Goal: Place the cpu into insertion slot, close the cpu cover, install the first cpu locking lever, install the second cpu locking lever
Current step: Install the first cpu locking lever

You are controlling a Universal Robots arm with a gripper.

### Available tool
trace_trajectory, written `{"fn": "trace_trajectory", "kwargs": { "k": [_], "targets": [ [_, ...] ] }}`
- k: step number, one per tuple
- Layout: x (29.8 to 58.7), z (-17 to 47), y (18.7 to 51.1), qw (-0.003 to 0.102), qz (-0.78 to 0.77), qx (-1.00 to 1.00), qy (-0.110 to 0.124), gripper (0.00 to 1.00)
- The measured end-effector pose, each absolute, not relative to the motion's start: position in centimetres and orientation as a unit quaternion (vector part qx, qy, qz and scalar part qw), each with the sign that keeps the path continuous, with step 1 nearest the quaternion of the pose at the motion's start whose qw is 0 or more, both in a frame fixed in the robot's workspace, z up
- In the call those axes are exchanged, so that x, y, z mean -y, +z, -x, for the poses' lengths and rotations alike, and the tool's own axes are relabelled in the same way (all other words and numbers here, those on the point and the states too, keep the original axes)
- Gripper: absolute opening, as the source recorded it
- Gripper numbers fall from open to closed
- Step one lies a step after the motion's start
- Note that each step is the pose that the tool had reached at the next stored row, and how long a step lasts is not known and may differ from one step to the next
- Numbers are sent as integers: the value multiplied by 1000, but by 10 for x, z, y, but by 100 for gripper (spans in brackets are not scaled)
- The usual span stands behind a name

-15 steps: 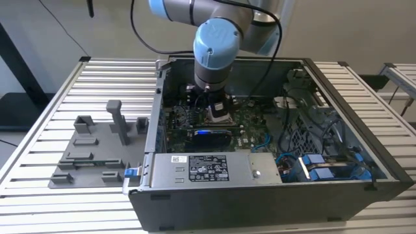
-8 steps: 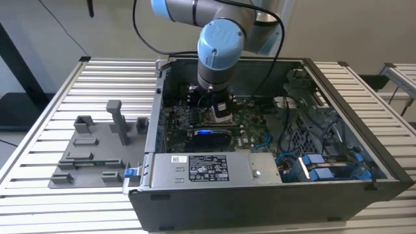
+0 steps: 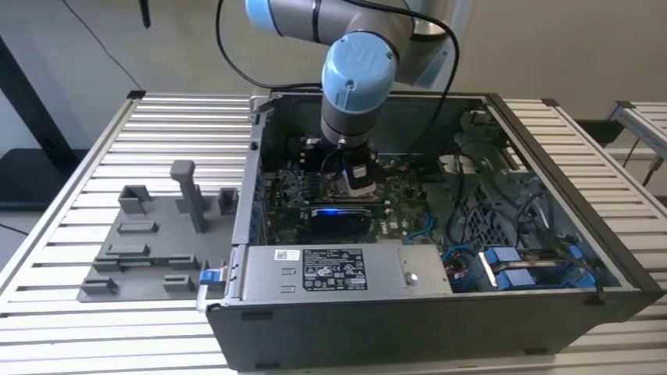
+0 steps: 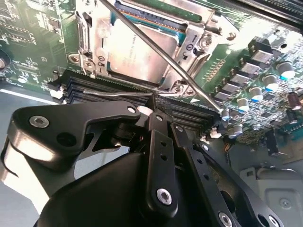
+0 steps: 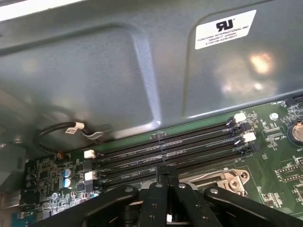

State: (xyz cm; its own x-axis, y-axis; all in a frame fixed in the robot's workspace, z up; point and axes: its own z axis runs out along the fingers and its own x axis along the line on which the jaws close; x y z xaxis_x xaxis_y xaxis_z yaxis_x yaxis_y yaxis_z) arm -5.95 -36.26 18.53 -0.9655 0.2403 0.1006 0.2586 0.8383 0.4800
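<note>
In the second wrist view the grey-tan cpu (image 4: 137,52) lies in the insertion slot (image 4: 94,71), and the silver cpu cover (image 4: 196,40) is folded down around it. One thin locking lever (image 4: 156,49) runs slantwise above the cover. A second lever (image 4: 113,93) lies along the slot's edge beside the black memory slots, its end meeting my fingertips. My black gripper (image 4: 155,108) is shut, its tips at that lever's end; I cannot tell whether it pinches the wire. In the exterior view the gripper (image 3: 355,181) reaches down onto the green board (image 3: 302,191).
The open computer case (image 3: 542,312) surrounds the arm, with a power supply (image 3: 333,269) at the front and cables and blue connectors (image 3: 501,262) at the exterior view's right. Memory slots (image 5: 165,149) and the grey case wall (image 5: 94,71) lie just ahead. A grey fixture plate (image 3: 156,250) sits outside the case.
</note>
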Motion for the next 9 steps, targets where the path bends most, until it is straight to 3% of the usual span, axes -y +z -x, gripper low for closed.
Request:
{"fn": "trace_trajectory", "kwargs": {
  "k": [9],
  "targets": [
    [362, 51, 184, 18, 130, 959, -253, 11]
  ]
}}
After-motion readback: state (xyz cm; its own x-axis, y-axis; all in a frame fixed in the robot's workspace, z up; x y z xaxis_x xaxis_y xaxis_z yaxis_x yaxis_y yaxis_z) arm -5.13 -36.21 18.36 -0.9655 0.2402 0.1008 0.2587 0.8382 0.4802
